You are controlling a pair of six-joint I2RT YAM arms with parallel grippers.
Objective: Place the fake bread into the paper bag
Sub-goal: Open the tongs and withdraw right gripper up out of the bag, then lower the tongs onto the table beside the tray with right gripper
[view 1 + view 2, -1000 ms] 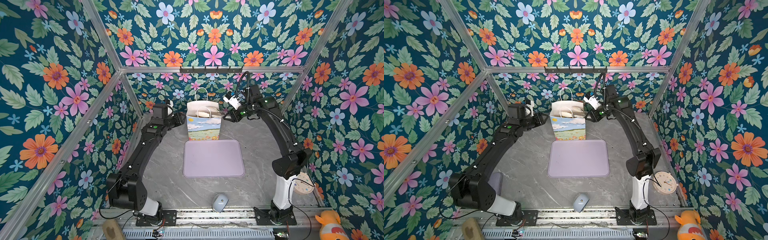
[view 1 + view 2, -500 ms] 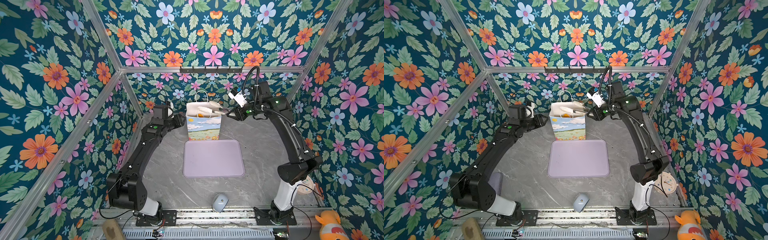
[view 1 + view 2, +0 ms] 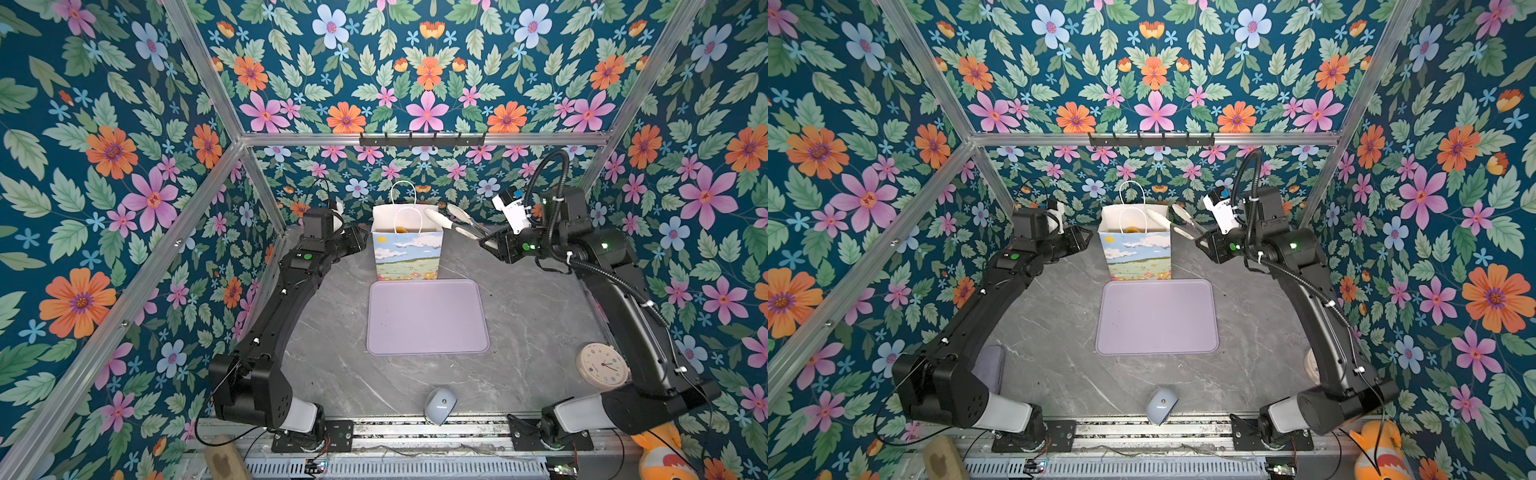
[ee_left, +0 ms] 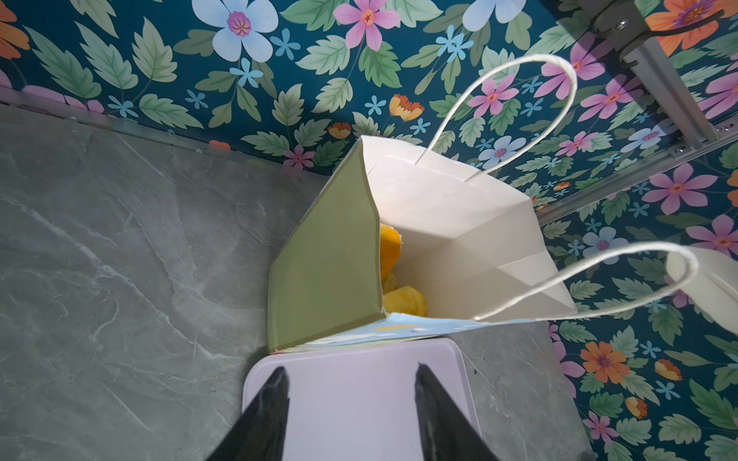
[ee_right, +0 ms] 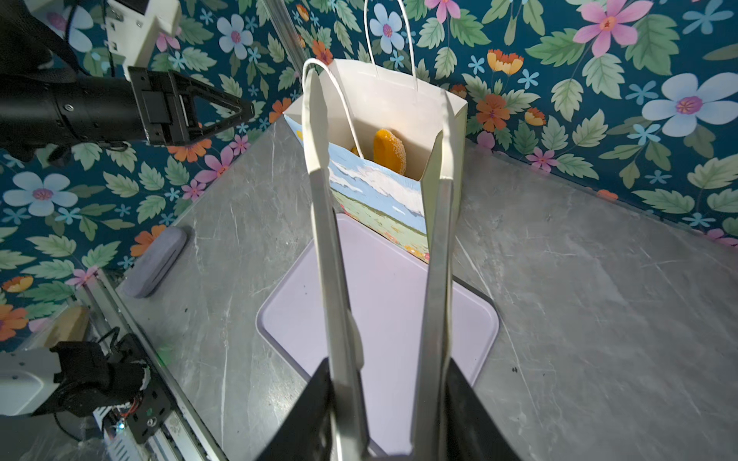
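The paper bag (image 3: 407, 253) is matt paper, white inside and colour-printed outside. The bread (image 5: 389, 149) in it looks glossy, with one piece grainy on its surface. The tray (image 3: 428, 320) is smooth, matt plastic. The table (image 3: 519, 299) has a smooth, stone-look finish. The tongs (image 5: 325, 247) are brushed metal with white tips.

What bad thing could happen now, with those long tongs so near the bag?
1. The long white tongs, held by the right gripper, have their tips right by a white cord handle of the upright printed paper bag. They might snag it and tip the bag, spilling the glossy orange fake bread.
2. The open left gripper looks close beside the bag and could nudge it over.
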